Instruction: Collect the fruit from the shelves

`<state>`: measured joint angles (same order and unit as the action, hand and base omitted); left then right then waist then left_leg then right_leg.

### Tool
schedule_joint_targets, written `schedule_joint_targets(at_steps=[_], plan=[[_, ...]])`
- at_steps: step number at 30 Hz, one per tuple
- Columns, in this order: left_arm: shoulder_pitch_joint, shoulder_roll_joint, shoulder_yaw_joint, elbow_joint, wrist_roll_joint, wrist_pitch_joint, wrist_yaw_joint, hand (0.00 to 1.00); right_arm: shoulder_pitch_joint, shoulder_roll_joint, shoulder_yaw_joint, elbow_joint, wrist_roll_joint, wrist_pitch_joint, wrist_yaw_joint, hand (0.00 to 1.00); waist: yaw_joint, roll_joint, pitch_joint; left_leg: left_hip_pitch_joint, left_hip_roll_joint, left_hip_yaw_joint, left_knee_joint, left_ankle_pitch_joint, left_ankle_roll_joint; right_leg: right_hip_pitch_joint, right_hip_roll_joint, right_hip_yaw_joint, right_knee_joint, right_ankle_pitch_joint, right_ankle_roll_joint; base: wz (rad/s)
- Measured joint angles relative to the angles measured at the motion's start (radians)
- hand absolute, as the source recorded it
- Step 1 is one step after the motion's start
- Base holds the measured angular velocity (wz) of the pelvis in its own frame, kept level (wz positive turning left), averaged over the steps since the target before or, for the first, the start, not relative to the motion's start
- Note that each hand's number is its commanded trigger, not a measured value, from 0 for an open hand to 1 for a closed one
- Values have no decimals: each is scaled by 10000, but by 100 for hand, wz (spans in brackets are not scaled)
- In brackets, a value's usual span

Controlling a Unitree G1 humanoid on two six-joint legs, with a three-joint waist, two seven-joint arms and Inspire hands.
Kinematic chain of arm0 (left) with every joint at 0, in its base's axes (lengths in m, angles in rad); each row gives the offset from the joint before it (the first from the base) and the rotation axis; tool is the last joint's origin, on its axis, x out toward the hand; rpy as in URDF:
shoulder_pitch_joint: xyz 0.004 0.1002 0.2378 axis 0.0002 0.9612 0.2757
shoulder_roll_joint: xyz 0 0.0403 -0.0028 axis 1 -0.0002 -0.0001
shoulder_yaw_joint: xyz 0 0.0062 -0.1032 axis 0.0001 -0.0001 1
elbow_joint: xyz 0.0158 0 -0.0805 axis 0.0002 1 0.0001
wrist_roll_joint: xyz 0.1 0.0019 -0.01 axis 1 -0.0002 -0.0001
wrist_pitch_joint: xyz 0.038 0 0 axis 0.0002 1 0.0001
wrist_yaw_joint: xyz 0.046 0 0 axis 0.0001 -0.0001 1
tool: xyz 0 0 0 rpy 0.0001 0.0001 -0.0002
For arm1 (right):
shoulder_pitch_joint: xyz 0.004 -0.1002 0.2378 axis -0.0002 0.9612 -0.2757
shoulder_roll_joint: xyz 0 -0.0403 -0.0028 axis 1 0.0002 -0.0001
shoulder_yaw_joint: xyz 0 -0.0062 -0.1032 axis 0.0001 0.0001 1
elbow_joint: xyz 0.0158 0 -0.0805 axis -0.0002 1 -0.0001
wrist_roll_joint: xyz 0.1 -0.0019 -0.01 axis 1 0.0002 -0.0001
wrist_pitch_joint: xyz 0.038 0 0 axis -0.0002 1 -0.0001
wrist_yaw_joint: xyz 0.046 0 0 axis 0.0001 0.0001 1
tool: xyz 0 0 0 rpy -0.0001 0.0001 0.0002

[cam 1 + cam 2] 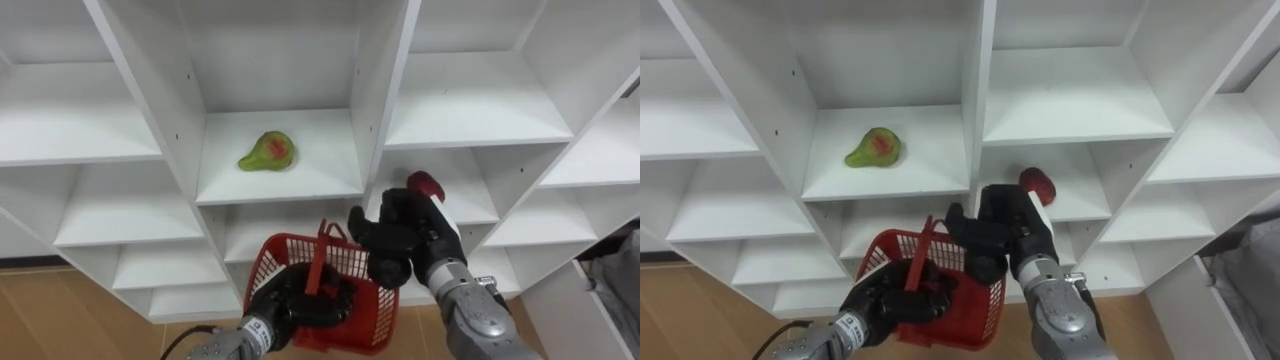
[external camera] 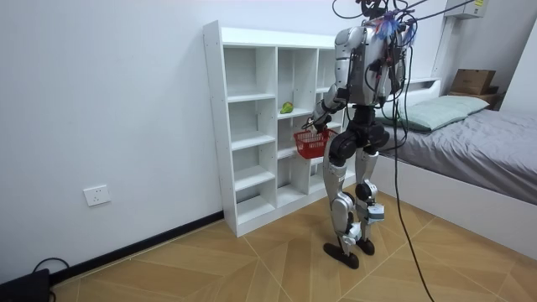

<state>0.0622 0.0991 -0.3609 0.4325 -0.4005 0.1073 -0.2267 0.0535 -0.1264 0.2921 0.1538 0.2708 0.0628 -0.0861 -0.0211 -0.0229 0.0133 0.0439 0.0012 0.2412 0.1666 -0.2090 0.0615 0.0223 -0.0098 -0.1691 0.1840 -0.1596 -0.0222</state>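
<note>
Left hand (image 1: 300, 302) gripped red basket (image 1: 378, 305), held low before the closet (image 1: 385, 80) to catch fruit | right hand (image 1: 395, 240) fingers curled around a dark round fruit, near red fruit (image 1: 425, 185) | pear (image 1: 268, 151) lay on middle shelf

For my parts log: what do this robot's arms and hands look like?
The left hand and right hand are black, on silver-grey metal forearms. A white printed band circles the left wrist; a white tag sits at the right hand's back.
</note>
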Motion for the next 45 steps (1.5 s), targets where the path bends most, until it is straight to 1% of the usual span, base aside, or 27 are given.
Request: schedule_joint_targets(at_steps=[1, 3, 19, 23, 31, 35, 42, 45], plan=[[0, 11, -10, 0, 0, -2, 0, 100, -5, 3, 9, 37, -2, -18, 0, 100, 1, -13, 19, -10, 0, -2, -1, 0, 0, 2, 0, 2, 0, 0, 0, 0], [0, 21, -15, 0, 0, -14, 0, 100, -42, 12, 22, 248, -2, -107, 10, 100, -1, -28, 30, -37, 0, -6, -3, 0, 1, 3, 0, 3, 0, 0, 0, 0], [0, 42, -14, 1, 0, -48, -4, 100, -208, 18, 20, 694, -22, -120, 8, 100, 4, -23, 35, -25, -6, -14, -2, 0, 1, -20, -4, 11, -2, 0, 0, 0], [0, 38, -17, 0, 4, -48, -6, 100, -229, 23, 40, 770, -16, -120, 17, 100, 31, 12, 51, -25, -4, -14, -4, -1, 1, -27, -4, 2, -1, 0, 0, 0], [1, 32, -171, -2, 12, -48, -40, 100, -241, 74, 419, 768, -72, -120, 46, 100, 47, 79, 26, -23, -2, -20, 2, 0, 1, -28, -4, 4, 0, 0, 0, 0], [1, 38, -170, -2, 13, -48, -42, 100, -241, 140, 432, 768, -71, -120, 54, 100, 50, 92, 18, -24, -2, -37, 12, 0, 1, -22, -6, -2, 0, 0, 0, 0], [1, 34, -171, -6, 12, -47, -54, 100, -241, 158, 546, 771, -63, -119, 45, 100, 62, 101, 11, -61, -3, -91, 49, 0, 0, -10, -13, -74, 2, 0, 0, 1], [1, -9, -183, -6, 26, -47, -64, 100, -241, 170, 651, 771, -277, -119, 43, 100, 56, 101, 11, -60, -5, -135, 59, 0, 0, 16, -25, -182, 2, 0, 0, 4]])
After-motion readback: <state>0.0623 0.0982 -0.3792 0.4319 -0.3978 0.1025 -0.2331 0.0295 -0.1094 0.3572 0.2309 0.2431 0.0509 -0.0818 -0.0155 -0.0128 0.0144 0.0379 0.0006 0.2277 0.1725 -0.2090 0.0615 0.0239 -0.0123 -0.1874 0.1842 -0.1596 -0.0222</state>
